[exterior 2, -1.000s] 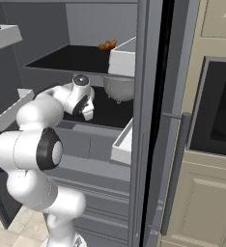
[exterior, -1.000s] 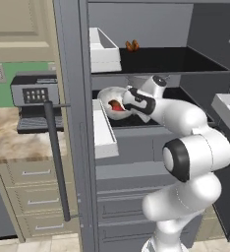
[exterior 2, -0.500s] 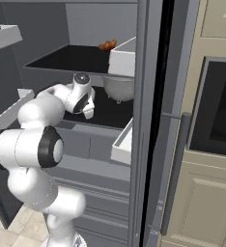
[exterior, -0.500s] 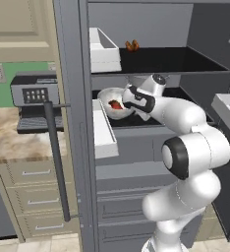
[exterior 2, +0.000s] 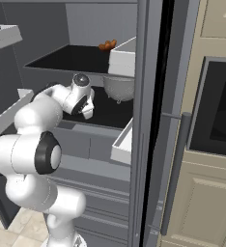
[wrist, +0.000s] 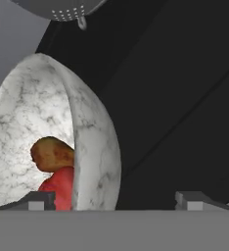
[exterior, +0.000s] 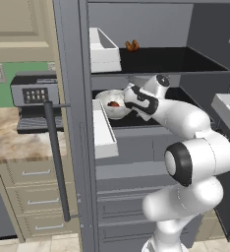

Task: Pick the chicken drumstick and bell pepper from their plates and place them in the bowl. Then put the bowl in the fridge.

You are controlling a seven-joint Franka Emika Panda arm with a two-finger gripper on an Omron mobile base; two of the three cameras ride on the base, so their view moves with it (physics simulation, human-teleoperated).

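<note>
The tall grey steel fridge is seen with its door open, dark shelves exposed. The round, deep, whitish-grey marbled bowl is set on the dark middle shelf, near the shelf's front left in the left base view. Inside it the small glossy red bell pepper is seen, with the small brown chicken drumstick lying against it; in the left base view only a red-brown patch is made out in the bowl.

The two-finger gripper of the white arm is held at the bowl's rim. In the hand view its two dark fingertips are spread wide, one on each side of the bowl's near wall; the wall passes between them and no pinch on it is seen. Nothing is gripped.

A perforated steel colander-like vessel is noted at the back of the same shelf, behind the bowl. On the upper shelf a small orange-brown item is seen, too small to identify, beside a white door bin. A black appliance with a keypad is placed on the marbled counter left of the fridge.
</note>
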